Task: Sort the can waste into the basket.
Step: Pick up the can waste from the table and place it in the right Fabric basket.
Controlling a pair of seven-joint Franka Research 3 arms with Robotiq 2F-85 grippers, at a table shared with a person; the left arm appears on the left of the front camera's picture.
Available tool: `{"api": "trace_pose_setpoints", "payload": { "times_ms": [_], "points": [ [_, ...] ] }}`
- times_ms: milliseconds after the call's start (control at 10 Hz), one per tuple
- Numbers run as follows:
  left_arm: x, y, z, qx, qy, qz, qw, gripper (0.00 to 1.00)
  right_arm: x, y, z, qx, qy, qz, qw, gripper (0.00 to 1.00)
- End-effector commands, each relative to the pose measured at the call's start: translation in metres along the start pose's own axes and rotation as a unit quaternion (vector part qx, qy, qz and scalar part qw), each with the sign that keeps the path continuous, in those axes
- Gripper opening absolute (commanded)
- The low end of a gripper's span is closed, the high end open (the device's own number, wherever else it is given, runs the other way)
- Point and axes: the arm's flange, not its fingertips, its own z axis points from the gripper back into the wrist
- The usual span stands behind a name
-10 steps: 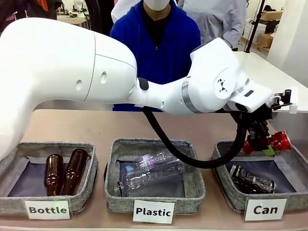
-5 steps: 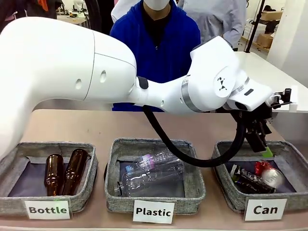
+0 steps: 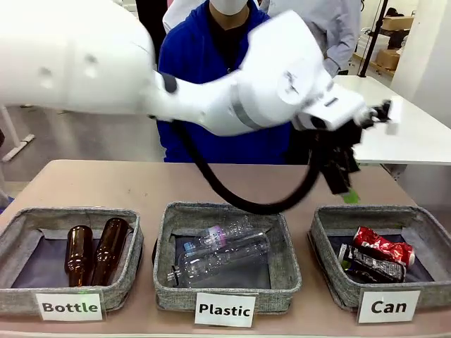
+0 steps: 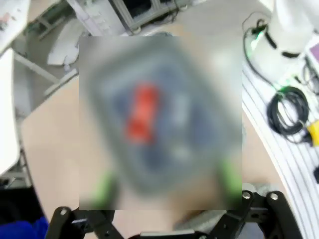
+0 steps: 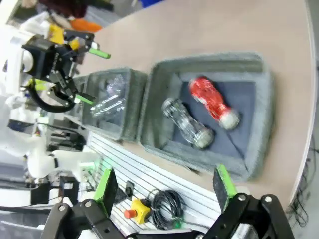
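Basket [image 3: 325, 227] marked "Can" is seen at five o'clock below the left hand [image 3: 340, 176], spread wide and empty.

Three baskets stand in a row along the near edge of the table [image 3: 106, 183]. The one marked "Bottle" [image 3: 28, 296] is at nine o'clock, with two glass bottles [image 3: 95, 250] lying side by side in it. The "Plastic" basket [image 3: 165, 243] sits in the middle, holding plastic bottles [image 3: 218, 253]. The "Can" basket [image 3: 325, 243] is at three o'clock, with a crushed can [image 3: 380, 246] lying just behind a second can [image 3: 370, 266]. The left gripper [image 3: 342, 179] hangs above that basket's far left corner. A person [image 3: 211, 63] stands behind the table at twelve o'clock.
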Motion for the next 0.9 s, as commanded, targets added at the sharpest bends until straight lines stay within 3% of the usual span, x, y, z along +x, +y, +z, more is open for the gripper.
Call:
{"api": "trace_pose_setpoints", "payload": {
  "times_ms": [0, 200, 400, 600, 800],
  "points": [
    [-0.034, -0.051, 0.063, 0.010, -0.006, 0.051, 0.999, 1.00, 0.041, 0.021, -0.026, 0.060, 0.000, 0.027, 0.998, 1.00],
    [-0.079, -0.098, 0.123, 0.024, -0.050, 0.156, 0.986, 1.00, 0.077, 0.060, -0.085, 0.139, 0.020, 0.048, 0.989, 1.00],
    [-0.135, -0.139, 0.170, 0.094, -0.092, 0.273, 0.953, 1.00, 0.097, 0.097, -0.153, 0.249, 0.023, 0.054, 0.967, 1.00],
    [-0.197, -0.179, 0.218, 0.134, -0.156, 0.422, 0.883, 1.00, 0.099, 0.112, -0.212, 0.277, 0.062, 0.025, 0.959, 1.00],
    [-0.264, -0.206, 0.255, 0.076, -0.225, 0.555, 0.797, 1.00, 0.101, 0.110, -0.243, 0.243, 0.035, -0.001, 0.969, 1.00]
  ]
}}
